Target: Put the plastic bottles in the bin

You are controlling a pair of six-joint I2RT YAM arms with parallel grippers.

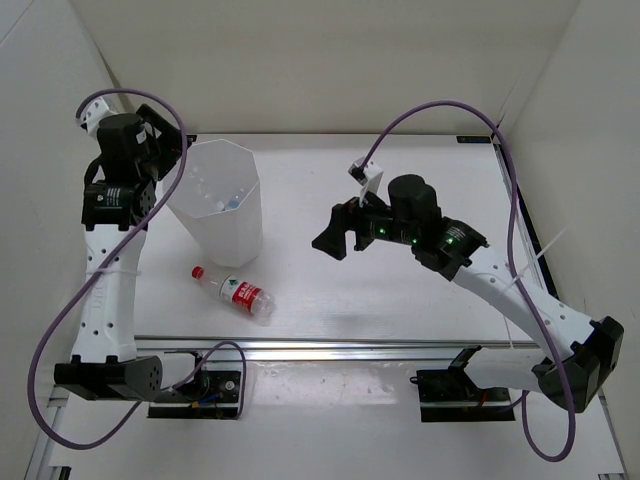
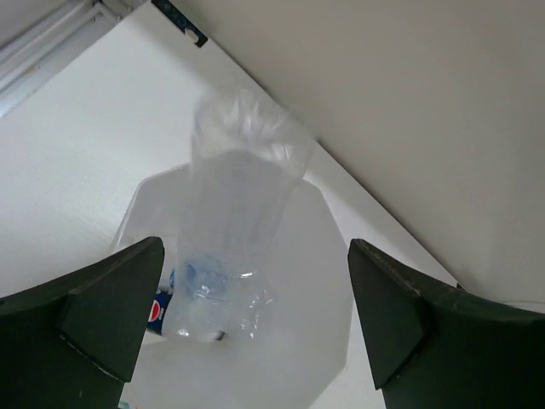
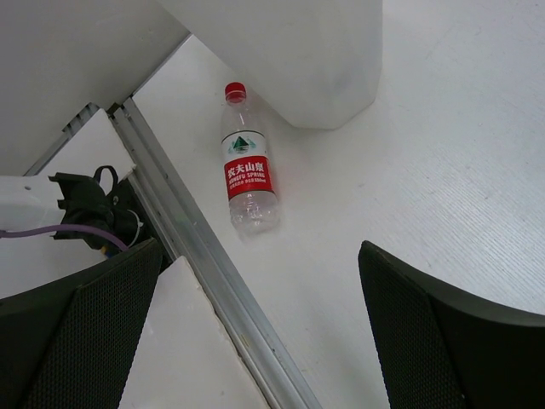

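The bin (image 1: pixel 238 228) stands at the table's left, tall, white and many-sided. My left gripper (image 1: pixel 165 150) hangs above its rim, open. In the left wrist view a clear, blurred plastic bottle (image 2: pixel 226 239) is between and below the parted fingers (image 2: pixel 102 315), touching neither, over the bin's (image 2: pixel 319 256) mouth. A blue-labelled bottle (image 2: pixel 159 311) lies at the bin's bottom. A red-capped, red-labelled bottle (image 1: pixel 235 293) lies on its side on the table near the bin's front. My right gripper (image 1: pixel 335 235) hovers open over the table's middle, empty, the red bottle (image 3: pixel 245 166) ahead of it.
An aluminium rail (image 1: pixel 350 347) runs along the table's near edge, also in the right wrist view as the rail (image 3: pixel 196 256). White walls close in the table at the back and both sides. Purple cables loop from both arms.
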